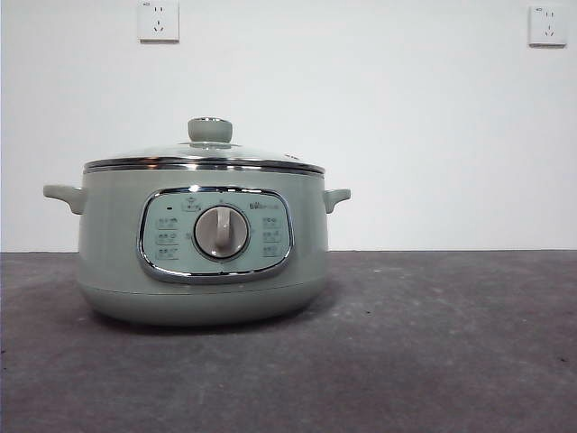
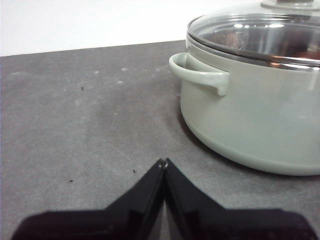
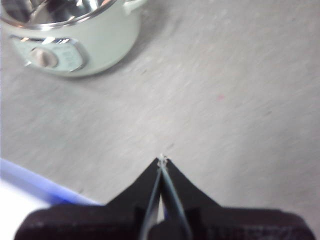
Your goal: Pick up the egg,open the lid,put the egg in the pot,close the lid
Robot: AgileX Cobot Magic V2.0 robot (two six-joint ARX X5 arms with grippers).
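Observation:
The sage-green pot (image 1: 203, 244) stands on the dark table left of centre, with its dial (image 1: 221, 233) facing me. The glass lid (image 1: 206, 158) with its green knob (image 1: 210, 129) sits closed on the pot. The pot also shows in the left wrist view (image 2: 250, 115) and the right wrist view (image 3: 70, 35). The egg is not in view. My left gripper (image 2: 163, 162) is shut and empty, low over the table beside the pot's handle (image 2: 200, 75). My right gripper (image 3: 162, 160) is shut and empty, high above the table away from the pot.
The grey table (image 1: 433, 343) stretches to the right of the pot. A white wall with two sockets (image 1: 159, 20) stands behind. A blue strip (image 3: 35, 182) marks the table's edge in the right wrist view.

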